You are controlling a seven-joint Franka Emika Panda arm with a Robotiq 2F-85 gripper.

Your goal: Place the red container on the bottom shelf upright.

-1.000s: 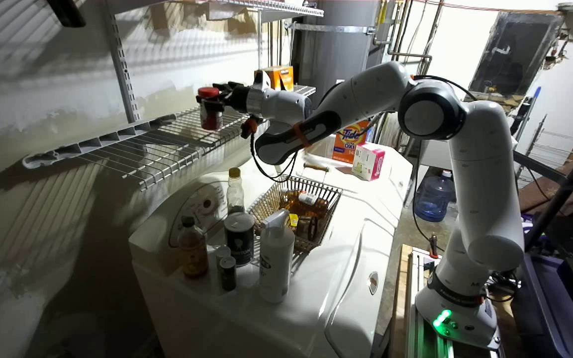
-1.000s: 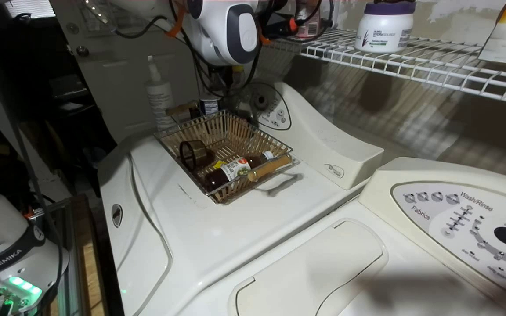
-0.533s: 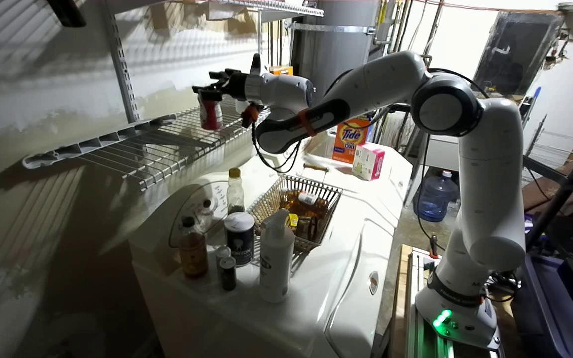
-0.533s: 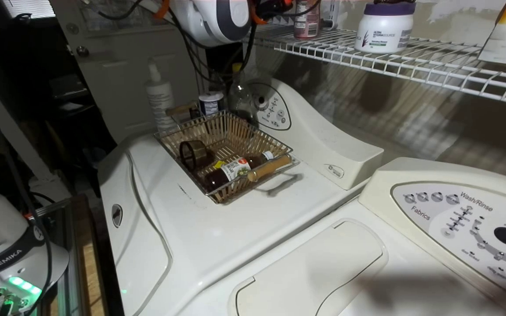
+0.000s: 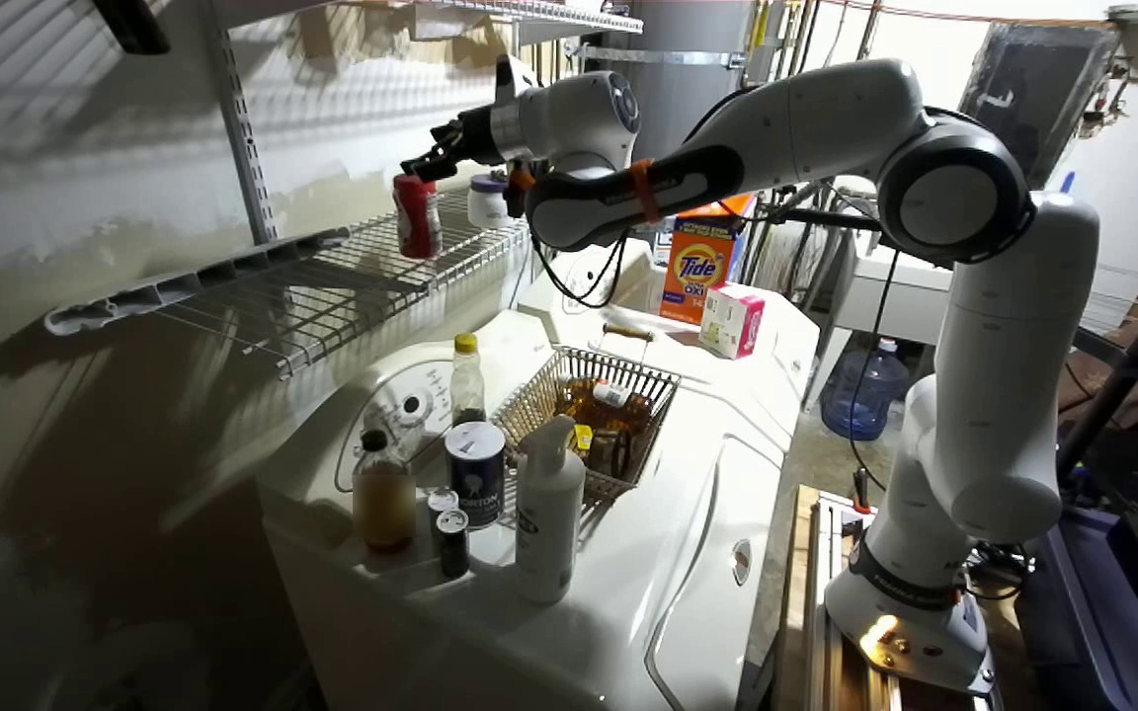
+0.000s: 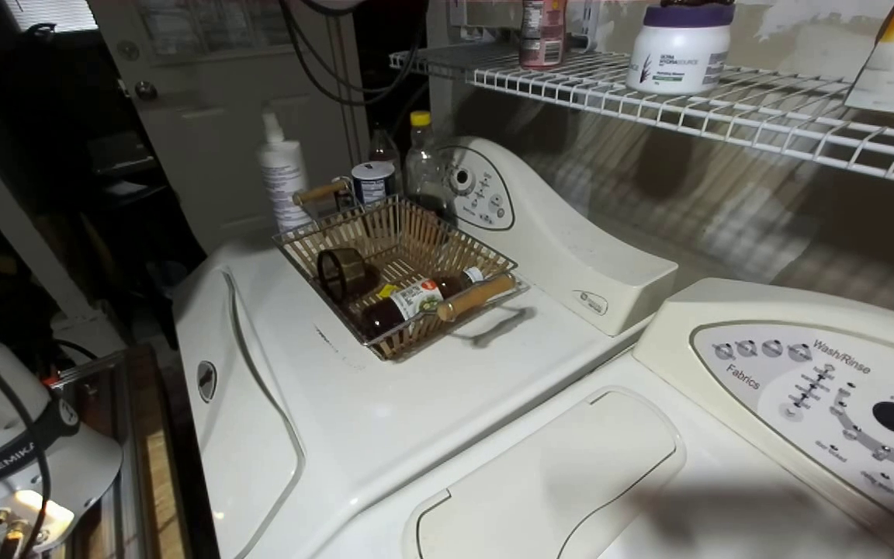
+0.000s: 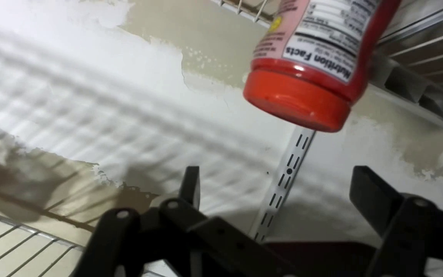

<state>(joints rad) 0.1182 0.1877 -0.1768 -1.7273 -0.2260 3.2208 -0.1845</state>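
The red container (image 5: 419, 219) stands upright on the bottom shelf (image 5: 332, 314), the lower white wire rack. In an exterior view its lower part also shows on the shelf (image 6: 544, 39), with its top cut off by the frame. My gripper (image 5: 429, 166) is just above and beside its lid, with the fingers apart. In the wrist view, which stands upside down, the red container (image 7: 317, 54) is outside the jaws, lid toward them. The gripper (image 7: 277, 181) is open there, with nothing between its fingertips.
A white jar with a purple lid (image 5: 488, 202) stands close by on the same shelf. A grey ribbed bar (image 5: 203, 281) lies along the wall side. The higher wire shelf (image 5: 579, 14) is above. Bottles and a basket (image 5: 648, 434) stand on the machine below.
My gripper has moved up off the red container, which was between its fingers a second ago. The container has stayed in place. The arm has risen and left an exterior view; the base light turned from green to yellowish.
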